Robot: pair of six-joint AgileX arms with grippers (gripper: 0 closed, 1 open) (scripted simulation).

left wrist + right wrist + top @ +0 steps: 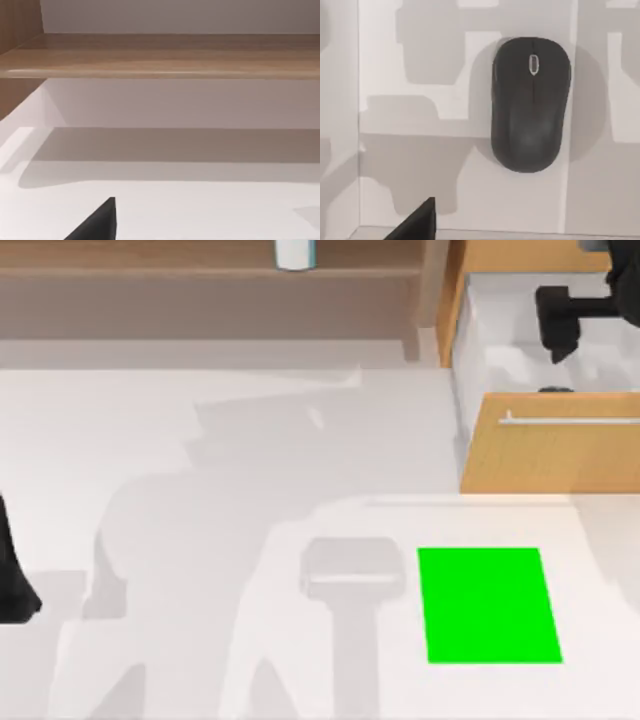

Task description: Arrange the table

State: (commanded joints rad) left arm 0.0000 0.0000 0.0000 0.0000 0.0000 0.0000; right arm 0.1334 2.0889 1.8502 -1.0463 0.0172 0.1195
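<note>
The white table (200, 480) spreads across the top view, with a bright green pad (490, 605) lying on it at the front right. A black computer mouse (530, 105) lies flat on the white floor of the open drawer (500, 350) at the back right. My right gripper (556, 345) hangs over that drawer, above the mouse and apart from it. A dark sliver of the mouse (555, 390) peeks out just behind the drawer front. My left gripper (15, 590) stays parked at the table's left edge.
The light-wood drawer front (555, 455) with its metal bar handle (570, 421) juts over the table's right side. A brown wooden shelf (200, 285) runs along the back, with a white and blue container (296, 252) on it. The shelf board (160, 55) faces the left wrist camera.
</note>
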